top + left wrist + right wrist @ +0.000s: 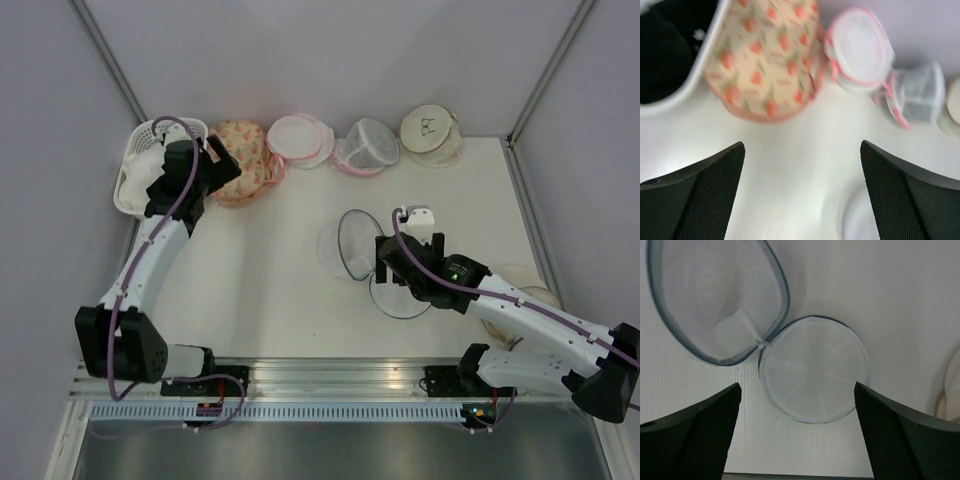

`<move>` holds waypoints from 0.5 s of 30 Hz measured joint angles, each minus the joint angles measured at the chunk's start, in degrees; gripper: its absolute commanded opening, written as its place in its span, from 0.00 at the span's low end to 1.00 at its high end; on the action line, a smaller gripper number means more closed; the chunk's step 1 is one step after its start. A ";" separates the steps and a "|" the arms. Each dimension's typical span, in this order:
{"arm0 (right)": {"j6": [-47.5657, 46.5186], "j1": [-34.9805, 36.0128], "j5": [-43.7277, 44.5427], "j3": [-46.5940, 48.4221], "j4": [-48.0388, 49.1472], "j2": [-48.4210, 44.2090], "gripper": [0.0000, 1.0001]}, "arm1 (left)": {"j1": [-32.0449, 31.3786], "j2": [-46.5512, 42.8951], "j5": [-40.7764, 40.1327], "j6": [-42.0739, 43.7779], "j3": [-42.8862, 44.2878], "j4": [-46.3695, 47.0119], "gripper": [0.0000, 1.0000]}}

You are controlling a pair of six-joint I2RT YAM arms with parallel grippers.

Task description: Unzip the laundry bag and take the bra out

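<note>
The laundry bag (350,243) lies unzipped mid-table, a white mesh drum with a grey-blue zipper rim, its round lid (402,297) folded out flat beside it. In the right wrist view the open body (715,295) looks empty and the lid (812,370) lies below it. My right gripper (385,262) is open and empty over the lid (797,386). My left gripper (215,165) is open and empty (802,150) at the back left, beside the white basket (128,190). A black fabric, apparently the bra (660,50), lies inside the basket (700,65).
A floral pink bag (240,160), two pink-trimmed white mesh bags (298,140) (365,147) and a cream round bag (430,132) line the back wall. A beige item (535,300) lies at the right edge under the right arm. Walls close in at the back, left and right.
</note>
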 measured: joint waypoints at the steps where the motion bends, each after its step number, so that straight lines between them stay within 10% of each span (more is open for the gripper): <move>1: 3.93 -0.04 1.90 -0.28 -1.53 -0.17 0.98 | -2.47 -3.48 1.14 -0.37 -2.97 0.09 1.00; 15: 40.19 -0.70 1.14 -29.38 -2.60 -8.76 0.85 | -16.20 -38.60 21.86 -5.20 -22.69 -3.32 1.00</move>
